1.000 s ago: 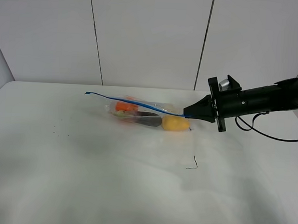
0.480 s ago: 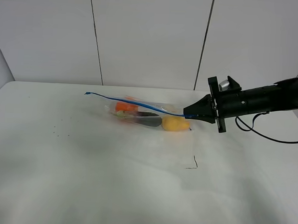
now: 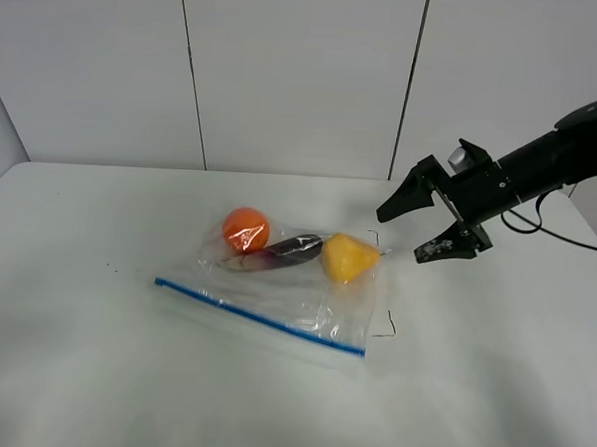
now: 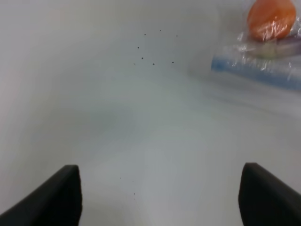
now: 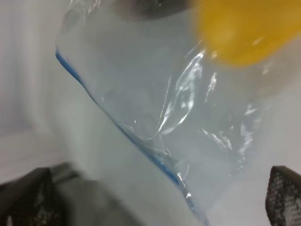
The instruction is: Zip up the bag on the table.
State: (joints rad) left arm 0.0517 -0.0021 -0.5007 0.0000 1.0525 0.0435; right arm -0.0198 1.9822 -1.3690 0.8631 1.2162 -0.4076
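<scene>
Clear plastic, crinkly and shiny: that was the bag [image 3: 275, 282], and it lay flat on the table [image 3: 90, 373], near the middle. Its blue strip [image 3: 259, 317] ran along the edge close to me, slanting from the left down to the right. An orange ball [image 3: 245, 229], a dark purple thing [image 3: 287, 249] and a yellow lump [image 3: 347, 257] sat inside, at the far side of the bag.

My right claw [image 3: 419, 225] hung above the table, just to the right of the bag, with its jaws spread wide and nothing in them. The bag lay to its left, and the yellow lump's end was the closest part. My left claw [image 4: 160, 197] was spread too, with bare table between its jaws and the bag off to one side. I could not see that arm from up high. I judged the right arm was nearer.
</scene>
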